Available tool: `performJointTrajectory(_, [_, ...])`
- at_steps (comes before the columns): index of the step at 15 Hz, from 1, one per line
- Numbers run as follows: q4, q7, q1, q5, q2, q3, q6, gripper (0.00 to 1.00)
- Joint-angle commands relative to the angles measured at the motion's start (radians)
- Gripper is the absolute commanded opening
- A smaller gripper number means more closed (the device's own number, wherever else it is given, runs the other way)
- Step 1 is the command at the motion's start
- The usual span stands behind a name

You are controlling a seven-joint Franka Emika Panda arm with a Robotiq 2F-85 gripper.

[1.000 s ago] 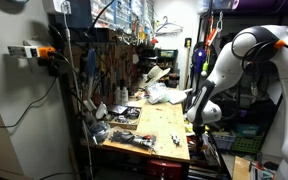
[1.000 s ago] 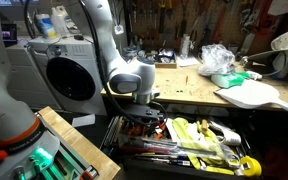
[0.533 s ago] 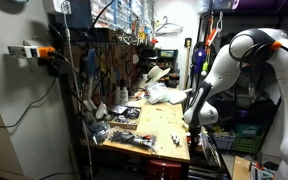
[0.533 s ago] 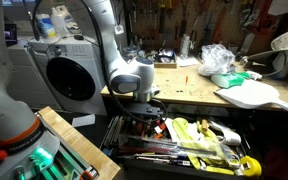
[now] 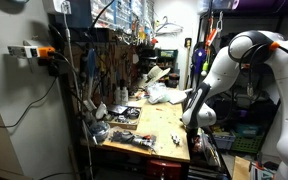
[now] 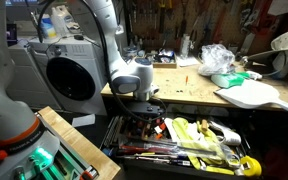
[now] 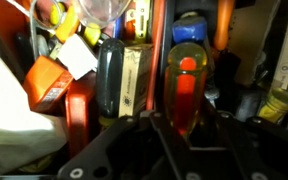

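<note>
My gripper [image 7: 184,122] reaches down into an open tool drawer [image 6: 119,135] below a workbench [image 6: 174,88]. In the wrist view its two dark fingers [image 7: 156,125] sit apart on both sides of a translucent orange screwdriver handle [image 7: 185,80], which lies lengthwise among other tools. A black handle with a cream label [image 7: 119,80] lies just left of it. In an exterior view the gripper [image 6: 144,124] is low inside the drawer and its fingertips are hidden by tools. In an exterior view the arm [image 5: 209,85] bends down beside the bench edge.
The drawer holds several tools, with yellow-handled ones [image 6: 199,135] to the side and orange tags [image 7: 46,82] at the left. A wooden box [image 6: 69,145] stands near the drawer. A crumpled plastic bag [image 6: 216,58] lies on the bench. A pegboard of tools [image 5: 104,60] stands behind it.
The arm has sunk slightly lower and shifted a little toward the drawer. Nothing else has moved.
</note>
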Motion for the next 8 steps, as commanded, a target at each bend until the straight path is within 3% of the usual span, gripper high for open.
performJointTrajectory(1, [0.0,-0.053,-0.053,0.008,0.017,0.049,0.036,0.68])
performJointTrajectory(5, [-0.024,-0.084,-0.085,0.005,-0.016,0.06,0.02,0.98])
performJointTrajectory(8, [-0.052,-0.111,-0.12,0.011,-0.059,0.065,-0.007,1.0])
